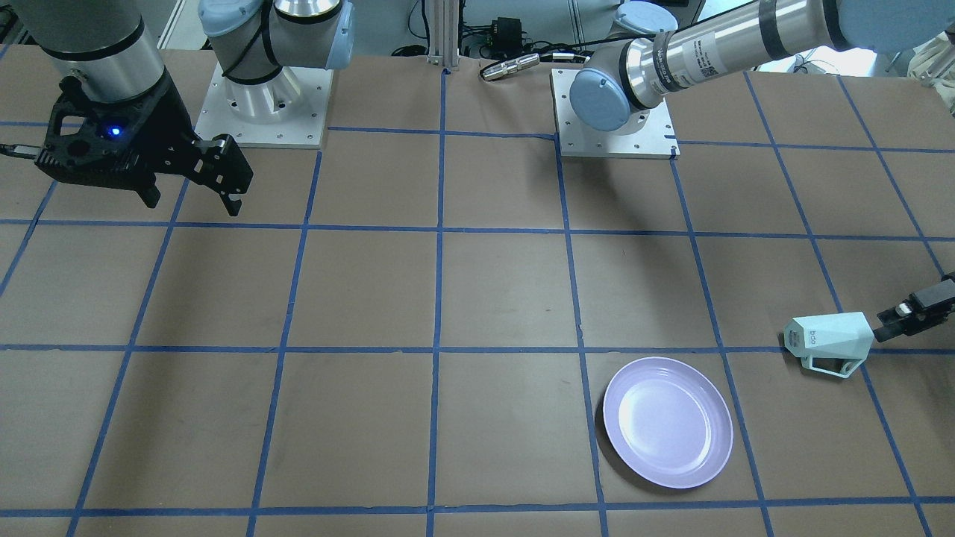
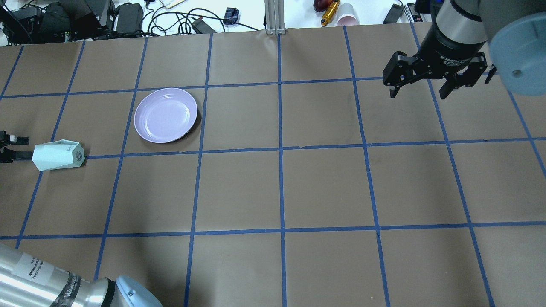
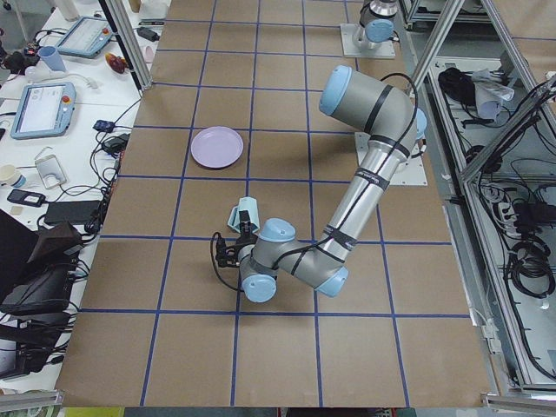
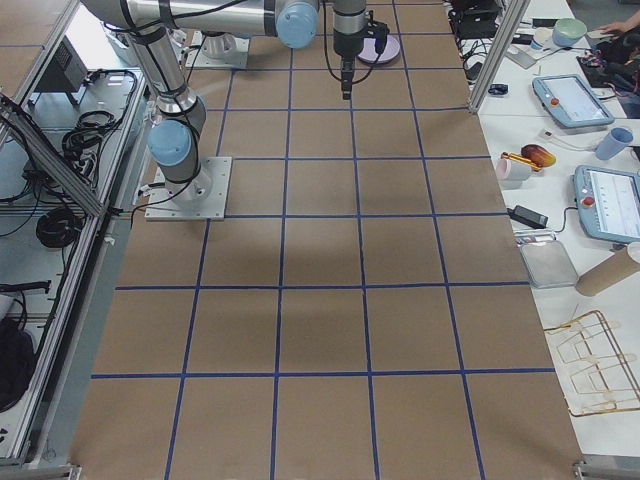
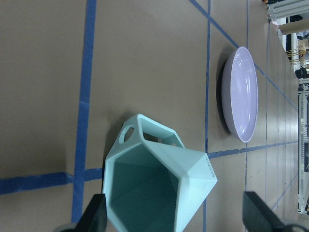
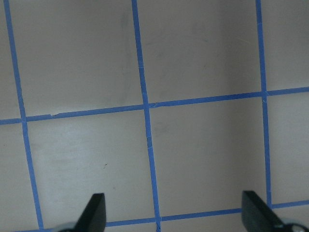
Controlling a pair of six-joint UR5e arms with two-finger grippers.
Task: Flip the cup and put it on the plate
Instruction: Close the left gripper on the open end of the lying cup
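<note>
The pale mint-green cup lies on its side on the table, base toward the plate and handle underneath. It also shows in the overhead view and the left wrist view, where its teal mouth faces the camera. My left gripper is open at the cup's mouth, with the rim between its fingers, close to one finger. It sits at the left edge of the overhead view. The lilac plate lies empty a short way from the cup, also in the front view. My right gripper is open and empty, high above the far side.
The table is brown paper with a blue tape grid. The two arm bases stand on white plates at the robot's side. Cables and small items lie beyond the table's far edge.
</note>
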